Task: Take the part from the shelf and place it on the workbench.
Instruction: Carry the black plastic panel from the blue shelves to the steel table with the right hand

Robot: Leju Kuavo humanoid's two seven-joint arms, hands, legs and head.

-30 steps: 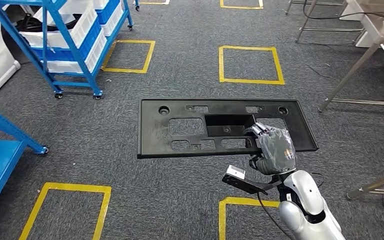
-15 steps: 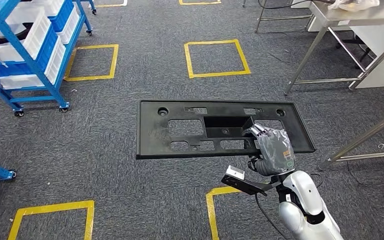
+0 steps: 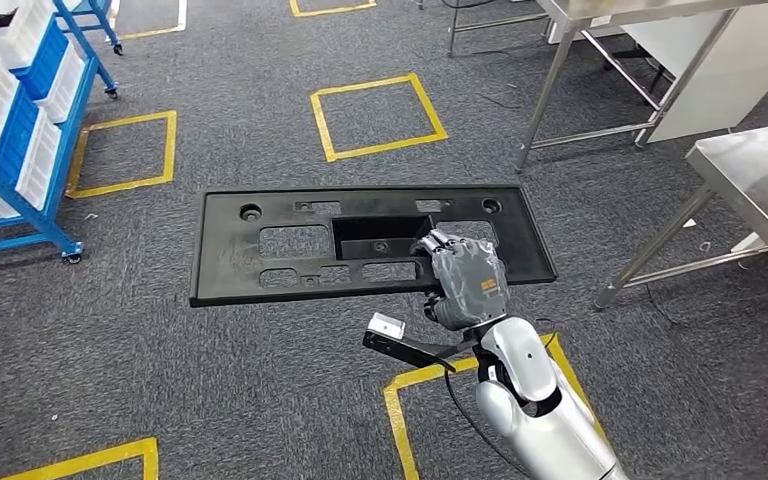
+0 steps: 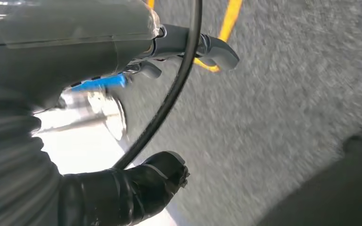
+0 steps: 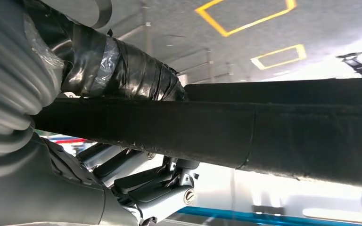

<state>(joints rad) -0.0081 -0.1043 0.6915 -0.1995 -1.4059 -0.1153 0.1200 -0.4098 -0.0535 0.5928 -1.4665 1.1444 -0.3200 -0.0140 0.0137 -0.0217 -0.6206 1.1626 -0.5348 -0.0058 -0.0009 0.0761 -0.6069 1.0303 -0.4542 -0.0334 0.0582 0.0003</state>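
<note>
The head view looks forward and steeply down onto the carpet (image 3: 210, 380) from high up. The right wrist view sits close behind the right hand (image 5: 52, 155), looking along the black part (image 5: 264, 136) beyond its fingers (image 5: 141, 176); both views share them. The left wrist view looks closely down at carpet.

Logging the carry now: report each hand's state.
Left hand: holds nothing; fully open.
Right hand: closed on the near edge of the long flat black plastic panel with cut-outs.
</note>
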